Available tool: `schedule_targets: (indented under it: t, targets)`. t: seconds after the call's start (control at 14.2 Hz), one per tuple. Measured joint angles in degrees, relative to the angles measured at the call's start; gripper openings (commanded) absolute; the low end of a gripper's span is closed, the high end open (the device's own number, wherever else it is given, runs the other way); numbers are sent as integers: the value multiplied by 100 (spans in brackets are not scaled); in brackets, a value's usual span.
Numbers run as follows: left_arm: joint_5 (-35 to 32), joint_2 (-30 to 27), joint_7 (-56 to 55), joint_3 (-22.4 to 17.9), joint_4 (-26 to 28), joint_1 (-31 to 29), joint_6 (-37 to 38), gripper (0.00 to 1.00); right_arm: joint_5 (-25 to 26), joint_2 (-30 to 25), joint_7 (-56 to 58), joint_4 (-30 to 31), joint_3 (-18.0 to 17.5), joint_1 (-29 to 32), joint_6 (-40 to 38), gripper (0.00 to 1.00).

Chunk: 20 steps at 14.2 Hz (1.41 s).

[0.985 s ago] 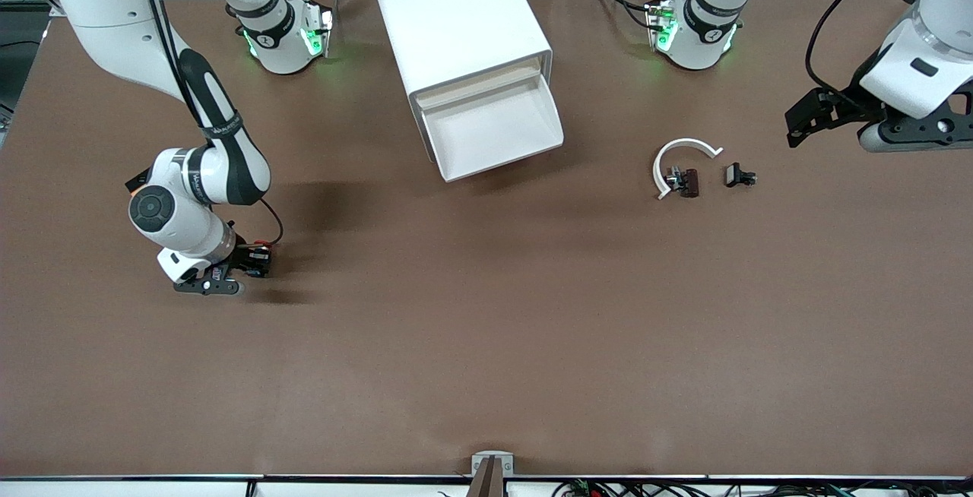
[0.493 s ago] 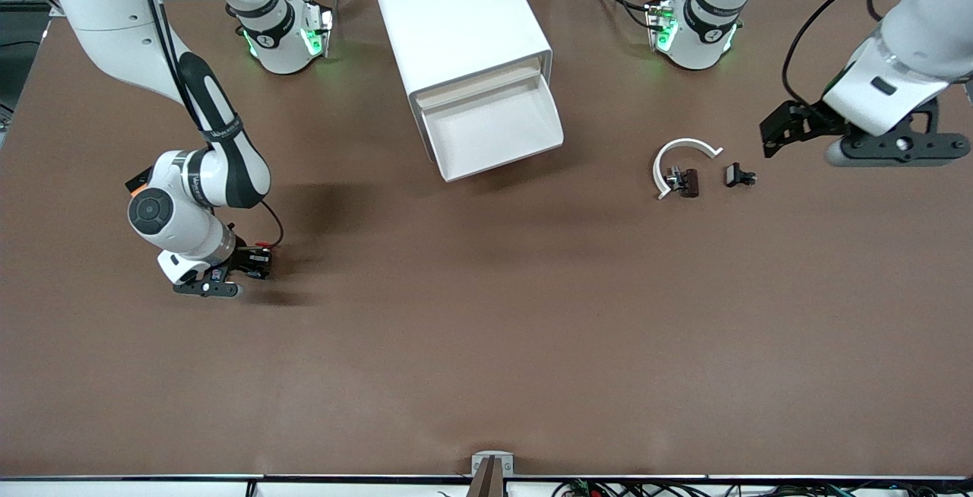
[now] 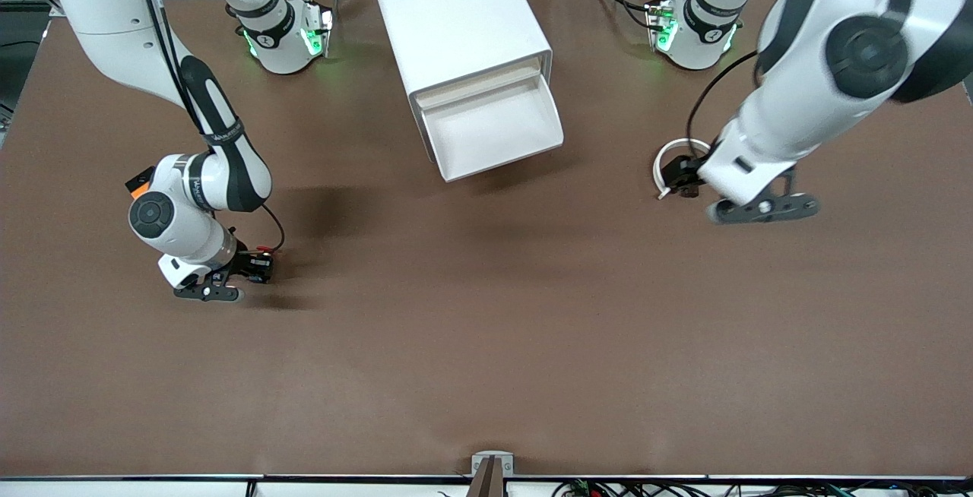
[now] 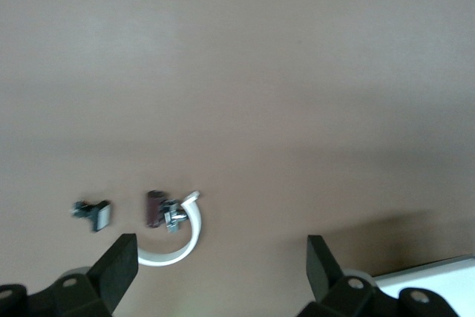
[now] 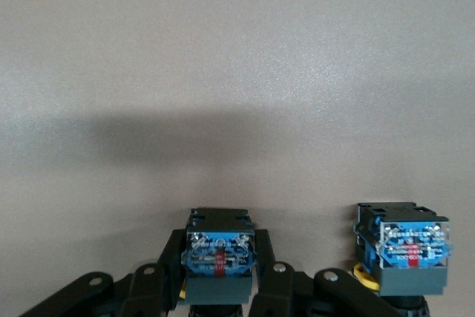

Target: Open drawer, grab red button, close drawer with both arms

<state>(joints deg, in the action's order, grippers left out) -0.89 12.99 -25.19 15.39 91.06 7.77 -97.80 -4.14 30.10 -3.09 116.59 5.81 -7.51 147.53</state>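
Right gripper point(image 5: 219, 287) is clamped tight on a button point(image 5: 219, 252). Some red shows at the fingers, so I take it to be the red one. It sits low over the bare table point(image 3: 486, 345) at the right arm's end. A second, similar button point(image 5: 404, 246) stands just beside the held one, apart from it, with a bit of yellow at its edge.

Left gripper point(image 4: 219, 272) has its jaws spread wide and holds nothing. It hangs over a white ring point(image 4: 178, 246), a dark cylinder part point(image 4: 156, 209) and a small black piece point(image 4: 95, 213) at the left arm's end.

The drawer point(image 3: 494, 128) is pulled out of the white cabinet point(image 3: 456, 18) and looks empty.

Step, as I judge it: open and grab are done, the close is left (left arm probably does it). The next move calls for a gripper brought to the drawer front, then a straight push in along the cabinet's slanted axis. Both grippers are well apart from it now.
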Motion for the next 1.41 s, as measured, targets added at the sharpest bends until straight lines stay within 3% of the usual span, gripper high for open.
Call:
schedule_targets:
  t: [0.07, 0.35, 0.77, 1.13, 1.41]
  targets:
    - [0, 190, -23, 3, -8, 129, -159, 100, 0, 2, 0, -5, 0, 0, -4, 99]
    - [0, 868, -210, 11, -31, 568, -825, 100, -1, 55, 0, -40, -2, 0, 13, 100]
    - [106, 1534, -1657, 24, -28, 1189, -1916, 100, -1, -3, 71, -306, -13, -8, -349, 100]
    - [124, 1792, -2671, 35, 326, 1711, -2882, 100, 4, -611, 270, -1400, 13, -3, -2816, 100]
    - [125, 1812, -3195, 42, 682, 2073, -3035, 100, 64, -945, 415, -2404, 62, 72, -4576, 100]
